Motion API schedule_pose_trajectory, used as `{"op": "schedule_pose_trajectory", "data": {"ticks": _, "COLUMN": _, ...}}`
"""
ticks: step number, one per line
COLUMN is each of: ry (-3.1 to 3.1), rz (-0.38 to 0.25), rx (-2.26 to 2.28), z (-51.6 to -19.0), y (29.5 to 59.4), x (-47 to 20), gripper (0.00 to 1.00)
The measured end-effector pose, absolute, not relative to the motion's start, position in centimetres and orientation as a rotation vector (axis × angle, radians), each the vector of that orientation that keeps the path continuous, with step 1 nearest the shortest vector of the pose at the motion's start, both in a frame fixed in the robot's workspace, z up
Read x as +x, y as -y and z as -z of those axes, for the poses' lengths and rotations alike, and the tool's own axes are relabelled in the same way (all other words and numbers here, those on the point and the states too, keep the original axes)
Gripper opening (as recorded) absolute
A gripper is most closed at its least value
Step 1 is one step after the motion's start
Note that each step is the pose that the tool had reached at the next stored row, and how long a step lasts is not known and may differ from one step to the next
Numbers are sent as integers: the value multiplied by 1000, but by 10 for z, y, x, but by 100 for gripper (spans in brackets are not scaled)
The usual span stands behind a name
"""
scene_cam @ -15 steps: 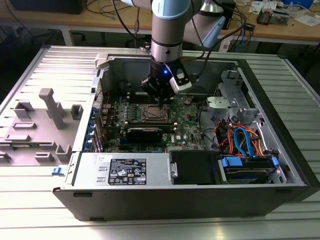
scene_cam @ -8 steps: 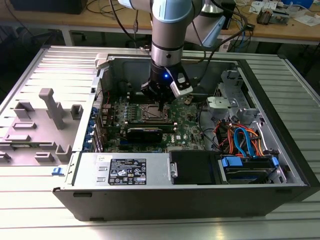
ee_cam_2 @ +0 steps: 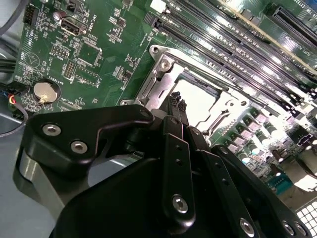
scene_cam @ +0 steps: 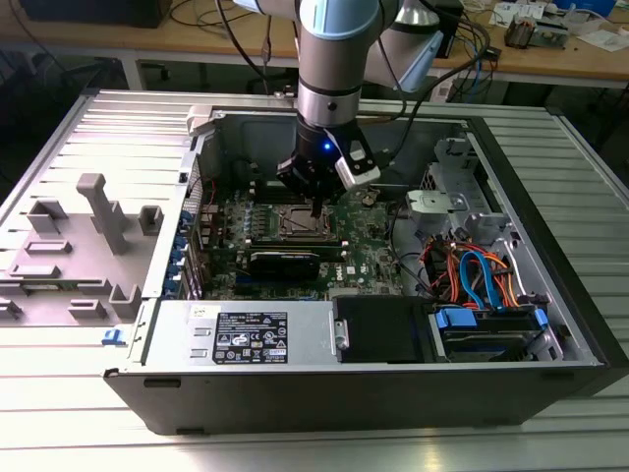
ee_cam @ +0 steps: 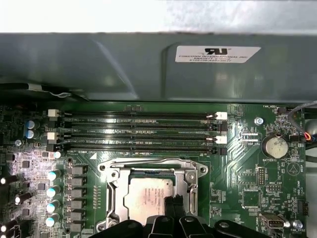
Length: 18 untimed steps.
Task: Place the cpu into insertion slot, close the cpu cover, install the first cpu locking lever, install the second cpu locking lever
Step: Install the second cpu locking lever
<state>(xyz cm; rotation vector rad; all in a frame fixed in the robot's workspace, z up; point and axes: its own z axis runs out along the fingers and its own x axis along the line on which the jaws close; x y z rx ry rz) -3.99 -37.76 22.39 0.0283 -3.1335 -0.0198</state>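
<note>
Gripper (scene_cam: 314,205) down over the socket in the open computer case (scene_cam: 550,285), fingertips together at the chip's edge.

In the exterior view the arm (scene_cam: 334,59) reaches straight down into the case, and its gripper hangs just above the square insertion slot (scene_cam: 300,222) on the green motherboard (scene_cam: 373,246). In both wrist views the cpu (ee_cam: 148,196) lies flat inside the slot, pale and shiny, with the silver cpu cover (ee_cam: 148,167) lying down around it as a frame, so the chip shows through the window. The black fingertips (ee_cam: 174,204) are pressed together with nothing between them, and their ends sit at the edge of the chip next to the cover's side rail. 4 long black memory slots (ee_cam: 138,131) run beside the socket, and a round coin battery (ee_cam: 275,146) sits well apart from it.
</note>
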Motion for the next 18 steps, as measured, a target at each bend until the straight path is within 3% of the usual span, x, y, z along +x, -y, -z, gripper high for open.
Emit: {"op": "schedule_pose_trajectory", "data": {"ticks": 18, "ry": 3134, "rz": 20, "rx": 28, "z": -230, "y": 379, "x": -40, "gripper": 11}}
